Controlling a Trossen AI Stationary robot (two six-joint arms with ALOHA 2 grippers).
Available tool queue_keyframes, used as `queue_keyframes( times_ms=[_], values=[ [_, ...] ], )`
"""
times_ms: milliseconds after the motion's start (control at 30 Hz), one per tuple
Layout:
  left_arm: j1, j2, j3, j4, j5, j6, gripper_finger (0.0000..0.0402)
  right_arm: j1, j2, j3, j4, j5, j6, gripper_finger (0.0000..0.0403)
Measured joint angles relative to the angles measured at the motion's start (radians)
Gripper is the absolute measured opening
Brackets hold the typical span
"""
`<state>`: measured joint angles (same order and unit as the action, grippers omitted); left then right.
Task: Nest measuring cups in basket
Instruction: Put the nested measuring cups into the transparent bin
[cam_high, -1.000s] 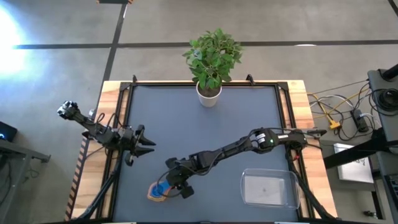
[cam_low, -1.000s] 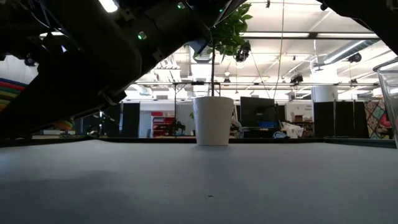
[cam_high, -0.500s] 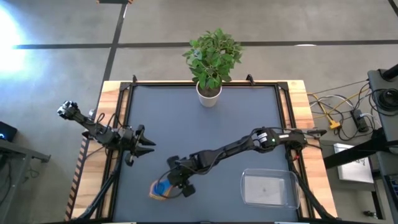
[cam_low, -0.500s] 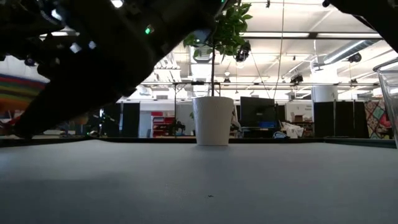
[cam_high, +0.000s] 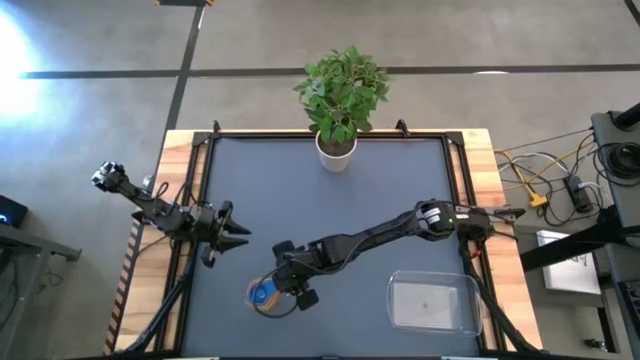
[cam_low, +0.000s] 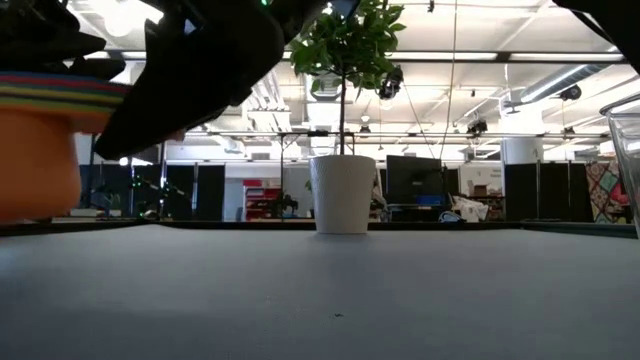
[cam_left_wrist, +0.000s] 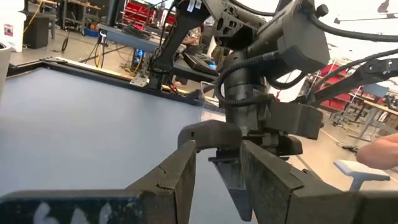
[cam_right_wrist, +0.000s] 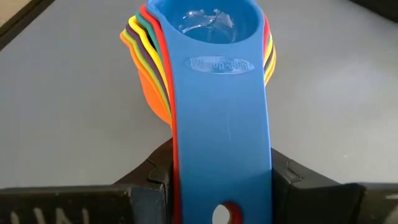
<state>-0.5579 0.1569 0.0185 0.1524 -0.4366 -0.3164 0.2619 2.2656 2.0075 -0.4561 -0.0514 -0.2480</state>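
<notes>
Seven nested plastic measuring cups (cam_right_wrist: 205, 68), blue on top, are clamped by their handles in the right claw (cam_right_wrist: 217, 186), at seven o'clock on the dark table (cam_high: 330, 190). Left claw (cam_high: 238, 234) waits, fingers apart.

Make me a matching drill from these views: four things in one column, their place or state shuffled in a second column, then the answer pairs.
Things
1. measuring cups
2. basket
3. left gripper
4. plant pot

Place or state
A. at the table's far edge, in the middle
B. nothing in it, near the table's front right corner
C. nested in one stack, handles clamped in the right gripper
D. idle over the table's left side, holding nothing

Pairs: 1-C, 2-B, 3-D, 4-A
</notes>
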Motion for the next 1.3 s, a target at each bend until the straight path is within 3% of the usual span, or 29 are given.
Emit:
queue_keyframes(
  times_ms=[333,533,667,833,1100,1300],
  values=[
    [0.000,0.002,0.000,0.000,0.000,0.001,0.0111,0.000,-0.046,-0.034,-0.022,0.002,0.001,0.0127],
    [0.000,0.002,0.000,-0.002,-0.007,0.011,0.0111,-0.002,-0.166,-0.157,-0.023,0.054,0.033,0.0127],
    [0.000,0.002,0.000,-0.005,-0.010,0.012,0.0111,-0.001,-0.308,-0.325,0.011,0.083,0.087,0.0126],
    [0.000,0.003,0.000,-0.006,-0.020,0.016,0.0111,0.048,-0.552,-0.533,-0.021,0.238,0.213,0.0126],
    [0.000,0.007,0.000,-0.023,-0.027,0.020,0.0111,0.204,-0.938,-0.796,-0.182,0.418,0.521,0.0126],
    [0.000,0.009,0.000,-0.040,-0.054,0.020,0.0111,0.353,-1.086,-0.935,-0.220,0.510,0.719,0.0126]
  ],
)
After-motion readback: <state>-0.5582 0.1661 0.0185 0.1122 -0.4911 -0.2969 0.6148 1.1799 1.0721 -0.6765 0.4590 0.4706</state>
